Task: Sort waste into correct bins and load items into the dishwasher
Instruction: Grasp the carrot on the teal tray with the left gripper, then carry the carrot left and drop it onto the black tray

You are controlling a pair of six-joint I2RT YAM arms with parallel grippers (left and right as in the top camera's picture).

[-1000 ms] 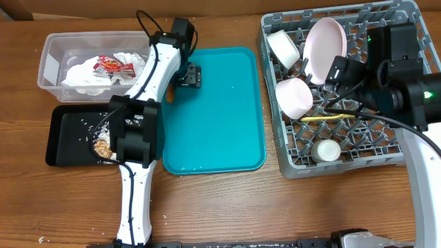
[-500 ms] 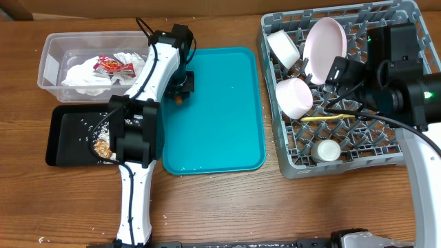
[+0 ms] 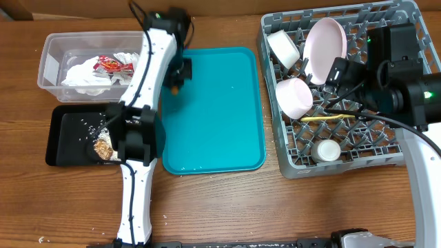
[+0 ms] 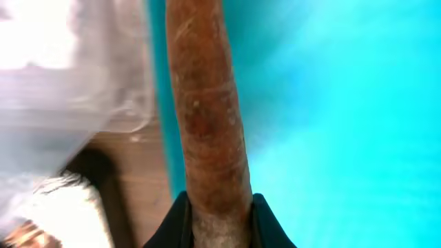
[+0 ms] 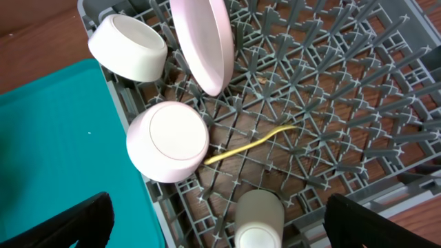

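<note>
A: Left gripper [image 4: 219, 210], jaws clamped on thin orange carrot-like stick [image 4: 207, 117], over the teal plastic tray [image 4: 331, 103] edge.
B: Best carried level and released low into the shallow black rectangular tray [image 3: 62, 138], likely its bin.
A: Right gripper [image 5: 217, 207], jaws wide apart, above the grey plastic dish rack [image 5: 331, 83].

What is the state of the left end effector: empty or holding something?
Holding. The left end effector is shut on the orange stick, whose end sits between its fingers.
</note>
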